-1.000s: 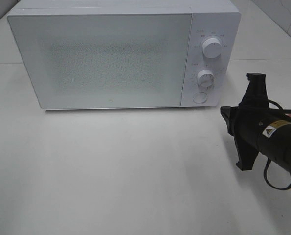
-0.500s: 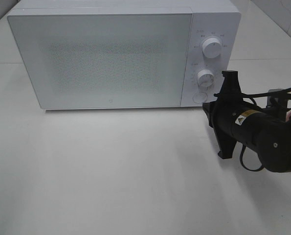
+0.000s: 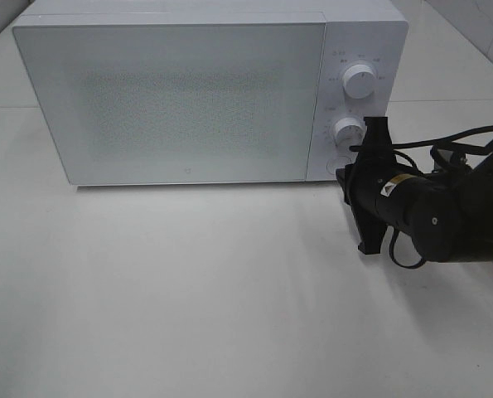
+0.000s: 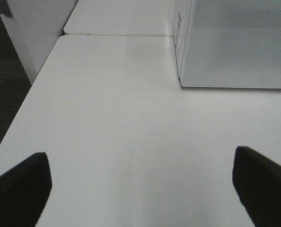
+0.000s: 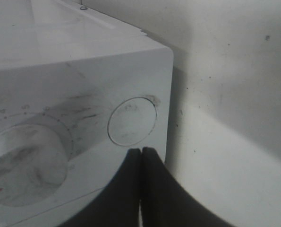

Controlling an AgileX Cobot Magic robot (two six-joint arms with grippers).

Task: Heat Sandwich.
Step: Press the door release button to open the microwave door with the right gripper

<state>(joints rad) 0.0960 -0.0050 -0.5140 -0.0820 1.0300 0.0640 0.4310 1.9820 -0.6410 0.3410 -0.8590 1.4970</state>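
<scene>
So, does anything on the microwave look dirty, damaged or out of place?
Only dirt: grey smudges mark the control panel around the lower dial and the round button. The door is shut and sits straight.

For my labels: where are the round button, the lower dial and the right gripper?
round button (image 5: 131, 121), right wrist view, its face.
lower dial (image 3: 348, 131), high view, knob centre.
right gripper (image 5: 141, 151), right wrist view, between its tips.
</scene>
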